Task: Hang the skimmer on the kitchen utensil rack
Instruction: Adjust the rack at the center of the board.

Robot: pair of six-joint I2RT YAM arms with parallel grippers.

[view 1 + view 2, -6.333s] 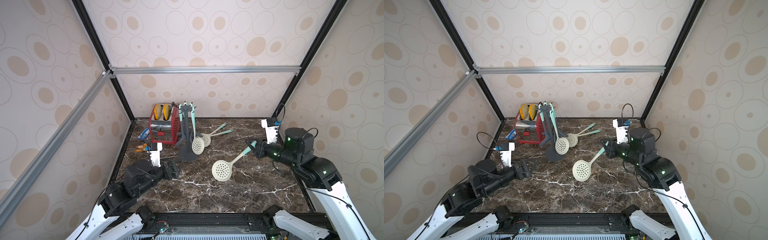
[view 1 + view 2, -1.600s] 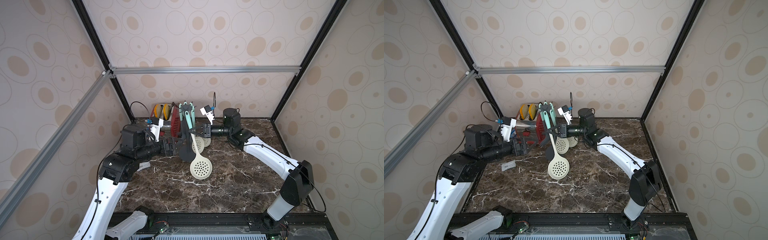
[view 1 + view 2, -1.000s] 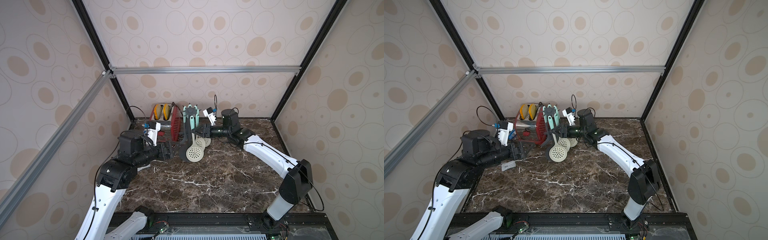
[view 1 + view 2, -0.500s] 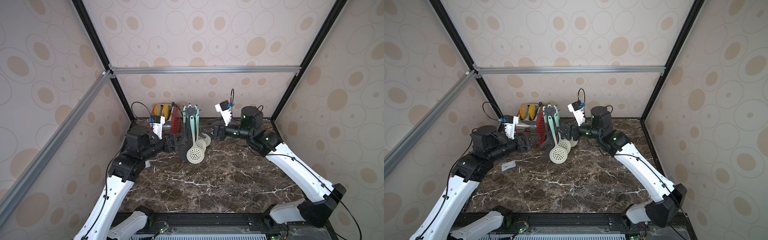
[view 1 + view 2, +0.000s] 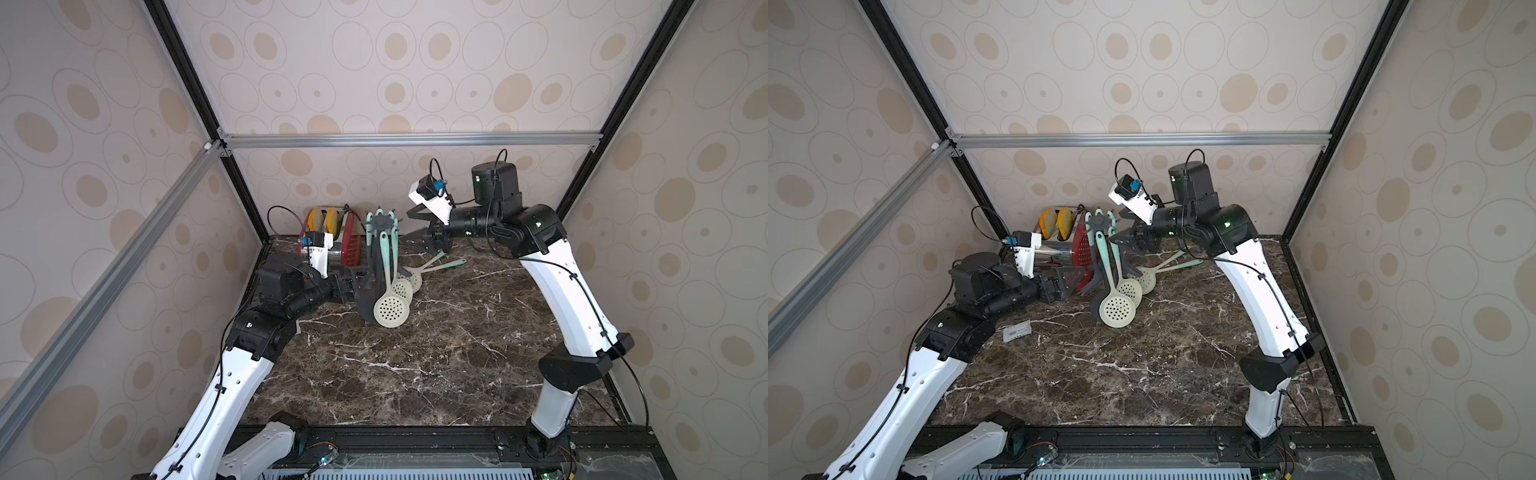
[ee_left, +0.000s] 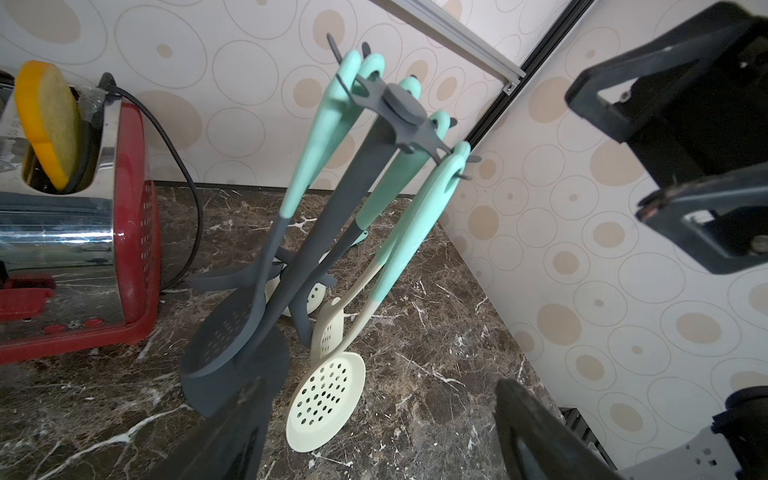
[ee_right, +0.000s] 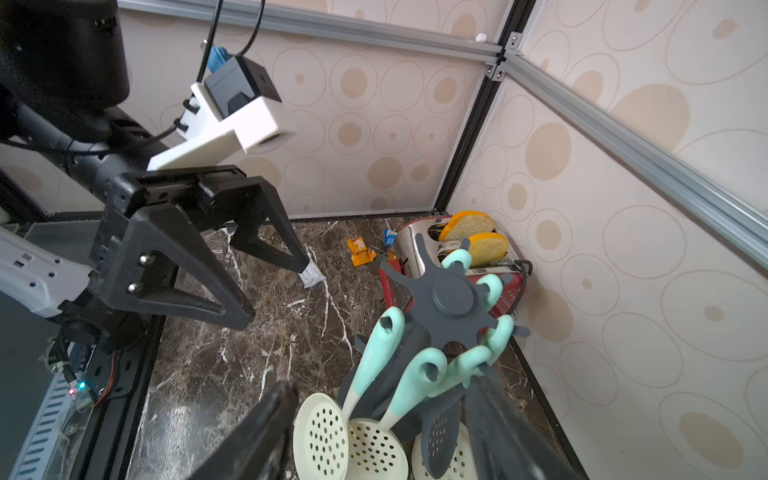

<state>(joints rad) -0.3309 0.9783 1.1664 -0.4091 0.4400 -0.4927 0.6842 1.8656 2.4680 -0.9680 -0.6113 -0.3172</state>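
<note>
A dark marble table (image 5: 415,365) fills the floor of a booth with spotted wallpaper walls, seen from above in both top views.

At the left, the left gripper (image 5: 351,286) is held high over the table, pointing toward the rack. Its fingers (image 7: 232,307) are spread apart with nothing between them. A small white label (image 5: 1016,332) lies flat on the table near that arm.

Just behind the left gripper stands a red and chrome toaster (image 5: 351,249), close to the back wall, with two yellow-edged slices of bread (image 6: 50,120) standing in its slots.

Just beside the toaster is the kitchen utensil rack (image 5: 381,222), a dark grey pole on a round base, topped by a star-shaped crown of hooks. The skimmer (image 5: 390,309) hangs from a hook on the near side of the crown. It has a mint green handle and a pale cream round head full of holes. The head hangs low by the rack's base; I cannot tell whether it touches the table. A second cream skimmer (image 5: 402,289) and a grey slotted spoon (image 6: 224,336) hang from other hooks. Spare utensils (image 5: 451,263) lie on the table behind the rack.

At the right, the right gripper (image 5: 409,226) is raised to about crown height, near the rack but apart from it. Its fingers (image 6: 665,208) stand wide apart and hold nothing.
</note>
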